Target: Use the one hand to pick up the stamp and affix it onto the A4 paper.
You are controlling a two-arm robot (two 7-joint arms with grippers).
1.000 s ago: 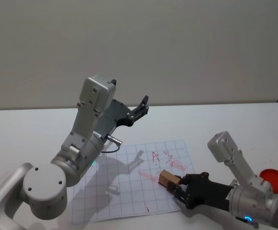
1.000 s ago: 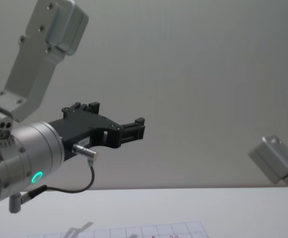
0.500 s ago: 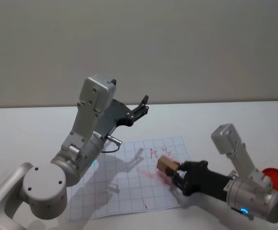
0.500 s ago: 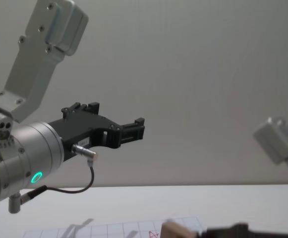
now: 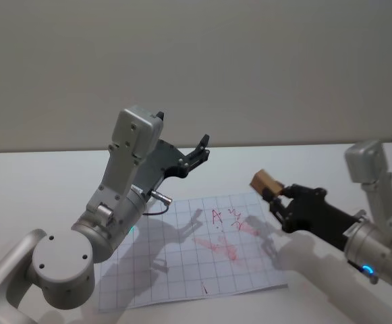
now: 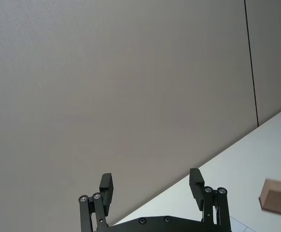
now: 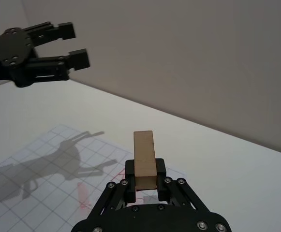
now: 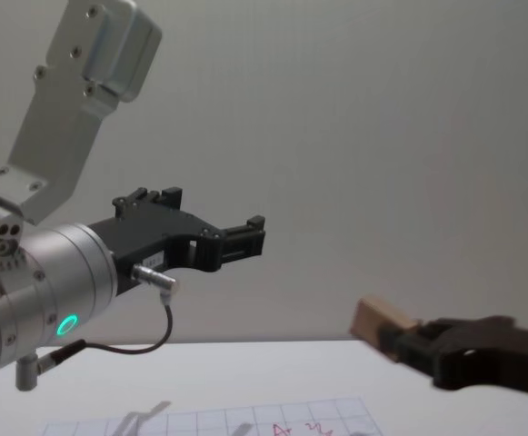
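Stamp: the tan wooden stamp (image 5: 266, 182) is held up in the air, above the far right corner of the sheet, tilted with its free end toward the far left; in the chest view it (image 8: 379, 321) hangs clear above the counter.
Change in stamp: a second ago it was down on the right part of the sheet, half a second ago just lifted above it; now it is higher and farther back and to the right.
A4 paper: the gridded white sheet (image 5: 175, 263) lies flat on the counter between the two arms.
Marks: red marks (image 5: 219, 233), a letter-like sign and a red smear, lie on its right half, now uncovered where the stamp and arm were over them.
Right gripper: the right gripper (image 5: 274, 191) reaches in from the right, its jaws clamped on the stamp's lower end (image 7: 144, 157).
Left gripper: the left gripper (image 5: 201, 150) hovers high over the sheet's far edge, jaws apart and empty (image 6: 152, 183), unchanged from the earlier pictures.
Counter: the white counter (image 5: 47, 182) carries the sheet, and the shadows of both arms fall across the grid.
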